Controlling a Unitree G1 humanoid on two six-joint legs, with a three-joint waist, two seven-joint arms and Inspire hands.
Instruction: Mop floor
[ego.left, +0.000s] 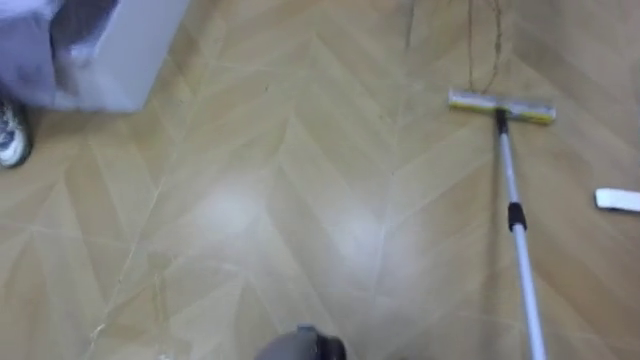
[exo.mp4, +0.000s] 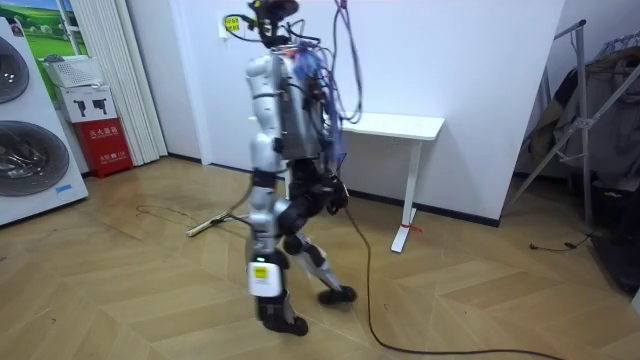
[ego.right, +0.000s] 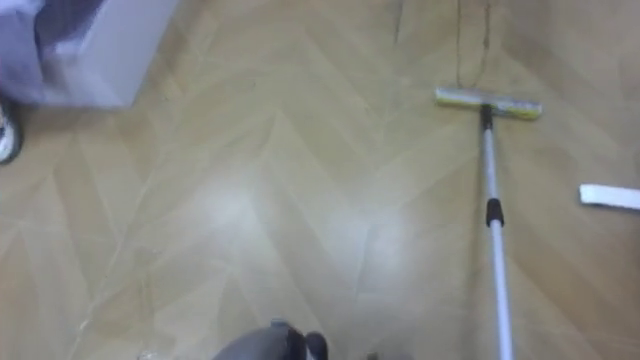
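Observation:
A mop rests head-down on the wooden floor to my right. Its yellow-edged head (ego.left: 501, 107) points away from me. The silver handle (ego.left: 517, 225) runs back toward me and leaves the bottom edge of the eye views. In the room view I am mid-stride on the open floor, facing the room view's left, and the mop's head is on the floor ahead of me. My left hand (exo.mp4: 262, 192) hangs at my side, too small there to read its fingers.
A white appliance (ego.left: 120, 60) with pale cloth on it stands at upper left, a white shoe (ego.left: 12, 135) beside it. A flat white piece (ego.left: 618, 199) lies right of the mop. Thin cables (ego.left: 480, 45) cross the floor ahead. A white table (exo.mp4: 395, 127) stands behind me, washing machines (exo.mp4: 30, 150) at the room view's left.

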